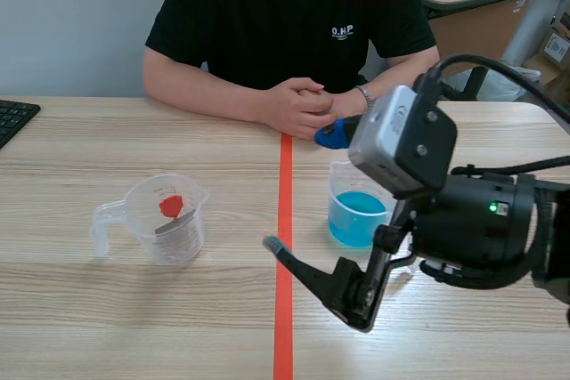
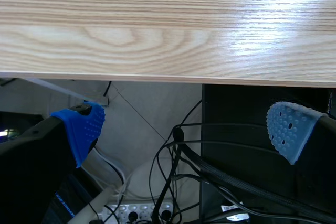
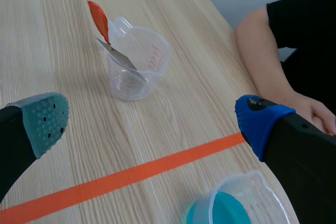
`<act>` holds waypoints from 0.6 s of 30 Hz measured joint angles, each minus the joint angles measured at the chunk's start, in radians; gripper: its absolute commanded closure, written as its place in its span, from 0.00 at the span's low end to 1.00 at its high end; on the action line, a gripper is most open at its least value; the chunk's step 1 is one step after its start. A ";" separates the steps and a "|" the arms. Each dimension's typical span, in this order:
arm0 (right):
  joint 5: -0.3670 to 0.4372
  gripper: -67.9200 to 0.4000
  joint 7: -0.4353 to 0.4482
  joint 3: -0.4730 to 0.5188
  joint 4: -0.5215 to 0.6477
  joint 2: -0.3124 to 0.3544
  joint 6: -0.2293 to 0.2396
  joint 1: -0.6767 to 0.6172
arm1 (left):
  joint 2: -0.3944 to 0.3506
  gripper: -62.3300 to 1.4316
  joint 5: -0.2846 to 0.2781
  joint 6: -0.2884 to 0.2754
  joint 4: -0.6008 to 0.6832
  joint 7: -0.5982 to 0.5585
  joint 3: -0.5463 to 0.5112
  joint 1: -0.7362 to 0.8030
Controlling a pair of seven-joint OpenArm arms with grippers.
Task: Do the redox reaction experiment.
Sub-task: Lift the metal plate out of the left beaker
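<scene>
a clear jug [image 1: 166, 225] is standing on the table [image 1: 80, 153], left of the orange tape [image 1: 284, 309], with its handle pointing away from the tape. a spatula [image 1: 171, 206] is leaning inside it, metal blade down and red grip sticking up over the rim; the jug is otherwise looking dry. right of the tape, just beside it, a clear cup [image 1: 356, 211] is holding blue liquid [image 1: 354, 220] up to about half its height. the two vessels are sitting well apart. the right gripper [image 1: 304, 190] is hanging over the tape with its fingers spread wide, one grey-green pad low near the tape and one blue pad up near the person's hands [image 1: 298, 106]; in its wrist view the cup is lying under the blue-padded finger and the jug ahead. its arm is covering the cup's right side in the scene view. a person [image 1: 285, 15] is sitting across the table, hands clasped on the wood. a keyboard [image 1: 13, 117] is showing at the far left edge. the left gripper [image 2: 186, 129] is resting off the table's near edge, fingers spread, over cables [image 2: 173, 171].
</scene>
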 measured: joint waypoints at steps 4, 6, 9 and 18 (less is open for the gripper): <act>-0.011 0.00 0.000 -0.093 -0.068 -0.026 -0.001 0.093 | 0.007 0.00 0.000 -0.002 0.000 0.000 0.000 0.000; -0.037 0.00 0.000 -0.139 -0.105 -0.048 0.001 0.134 | 0.006 0.00 0.000 -0.002 0.000 0.000 0.000 0.003; -0.048 0.00 -0.001 -0.201 -0.162 -0.088 0.001 0.192 | 0.006 0.00 0.000 -0.002 0.000 0.000 0.000 0.011; -0.053 0.00 0.000 -0.345 -0.361 -0.229 0.002 0.367 | 0.006 0.00 0.000 -0.002 -0.001 0.000 0.000 0.014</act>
